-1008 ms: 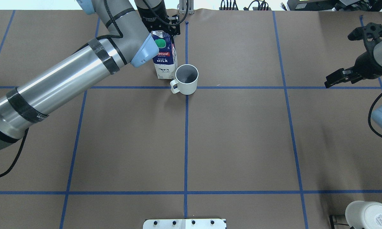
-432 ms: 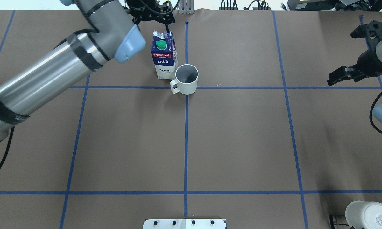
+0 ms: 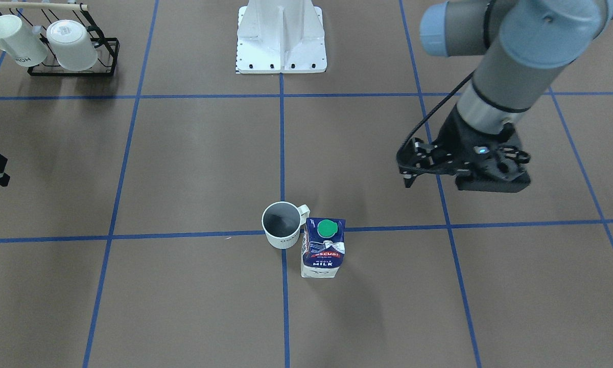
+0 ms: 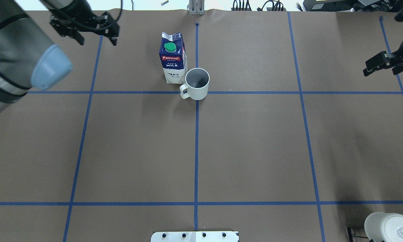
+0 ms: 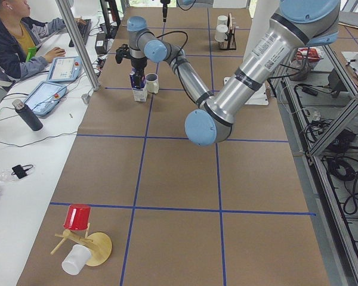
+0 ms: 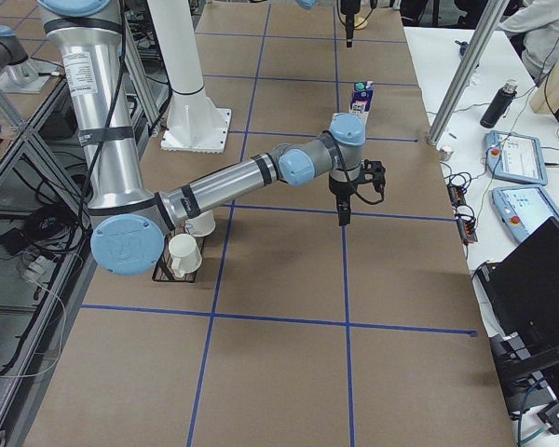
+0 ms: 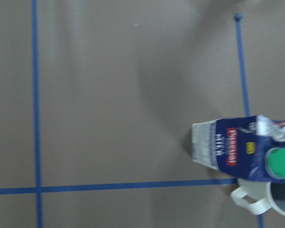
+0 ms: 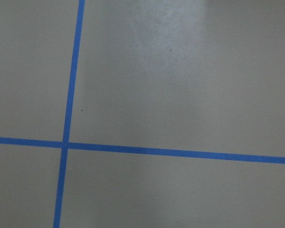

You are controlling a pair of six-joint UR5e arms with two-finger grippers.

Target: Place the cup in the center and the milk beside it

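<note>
The cup stands upright and empty on the middle crossing of the blue tape lines, its base covering the crossing and its handle turned toward my left. The milk carton stands upright just beside it, on my left and a little farther out from my base. From these views I can't tell whether the carton touches the handle.

What just changed is mine: my left gripper has let go of the carton and pulled away. Its fingers are spread and hold nothing, and it hangs well apart from the carton over the next tape line to my left. My left wrist camera looks down on the carton and the cup's handle from the side. I judge that both placements are done and only the retreat to rest is left.

A second ago that gripper sat right at the carton's gabled top, with my forearm crossing in front of the label. A moment later it had risen clear just behind the carton. The carton and cup are in the same spots through all three overhead pictures, so the release did not nudge them.

My right gripper, fingers apart and empty, has drifted farther toward the right edge. Near my base, a black wire rack holds two other white mugs.
</note>
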